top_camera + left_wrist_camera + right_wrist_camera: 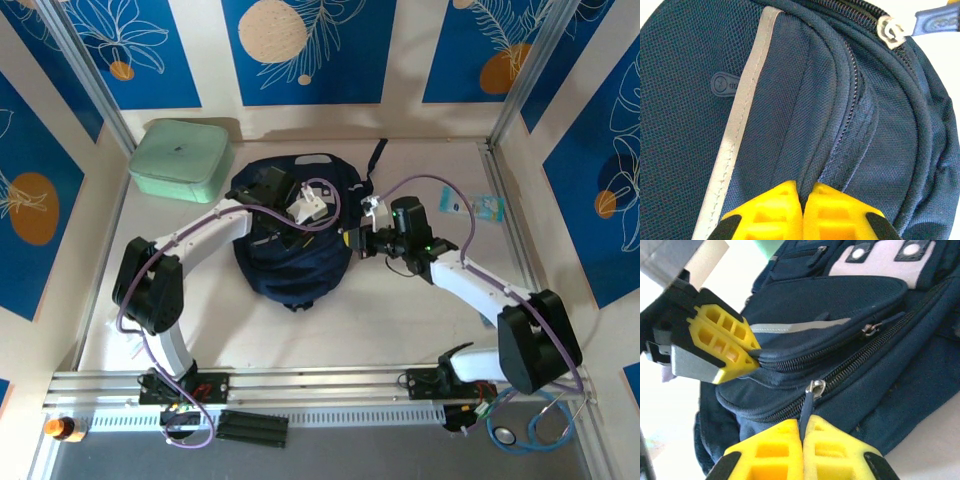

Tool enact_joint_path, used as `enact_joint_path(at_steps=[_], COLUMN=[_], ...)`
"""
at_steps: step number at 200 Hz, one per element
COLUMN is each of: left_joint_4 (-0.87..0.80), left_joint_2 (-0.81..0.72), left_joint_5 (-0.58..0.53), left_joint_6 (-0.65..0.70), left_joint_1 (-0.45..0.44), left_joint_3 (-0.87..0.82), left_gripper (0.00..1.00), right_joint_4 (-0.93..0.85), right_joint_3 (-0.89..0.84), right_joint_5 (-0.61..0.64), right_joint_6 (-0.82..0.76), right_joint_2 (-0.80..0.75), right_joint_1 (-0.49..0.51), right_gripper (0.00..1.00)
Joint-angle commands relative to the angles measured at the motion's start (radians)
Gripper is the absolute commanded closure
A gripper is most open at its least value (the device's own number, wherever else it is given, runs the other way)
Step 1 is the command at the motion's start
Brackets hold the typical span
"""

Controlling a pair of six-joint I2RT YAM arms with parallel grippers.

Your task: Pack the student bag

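Yellow L fingertips [770, 210] sit closest to the lens. The left gripper [803, 202] is pinched tight on a fabric fold of the student bag [290, 270], right beside a zip seam [855, 80]. Judged function: anchor, so the bag does not slide under pull.

Bag pos.: table centre, between both arms, lying flat, long axis near-to-far, carry loop at the far end. Mint-green case [182, 158] lies far left, just off the bag and outside either grip.

Right gripper [802, 440] is clamped on the zip pull [807, 412]. The slider [815, 387] sits just beyond its fingertips.

Key relation: the main zip track [855, 362] runs away from the slider and curves round the bag edge. The pull should therefore follow the track, not go straight out. R arm is nearer the slider; L arm opposes it.

Surface: pale, smooth table [400, 320], so the bag may drag.

Room: open table near and right. A small packet [487, 207] lies far right, and the side walls are close.
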Motion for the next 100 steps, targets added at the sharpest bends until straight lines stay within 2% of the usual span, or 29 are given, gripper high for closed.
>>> enact_joint_path(at_steps=[1,35,58,100], left_joint_4=[0.139,0.139,0.168,0.250], left_joint_2=[-0.004,-0.025,-0.020,0.013], left_joint_5=[-0.047,0.005,0.078,0.137], left_joint_6=[0.000,0.016,-0.022,-0.120], left_joint_1=[0.033,0.046,0.044,0.044], left_joint_3=[0.063,0.042,0.041,0.052], left_gripper=[1.00,1.00,1.00,1.00], right_joint_4=[-0.051,-0.098,-0.116,-0.038], right_joint_3=[-0.047,-0.053,-0.030,0.005], right_joint_5=[0.024,0.096,0.075,0.054], right_joint_6=[-0.049,-0.118,-0.143,-0.116], right_joint_2=[-0.095,-0.138,-0.101,-0.004], right_joint_1=[0.054,0.084,0.112,0.189], right_gripper=[1.00,1.00,1.00,1.00])
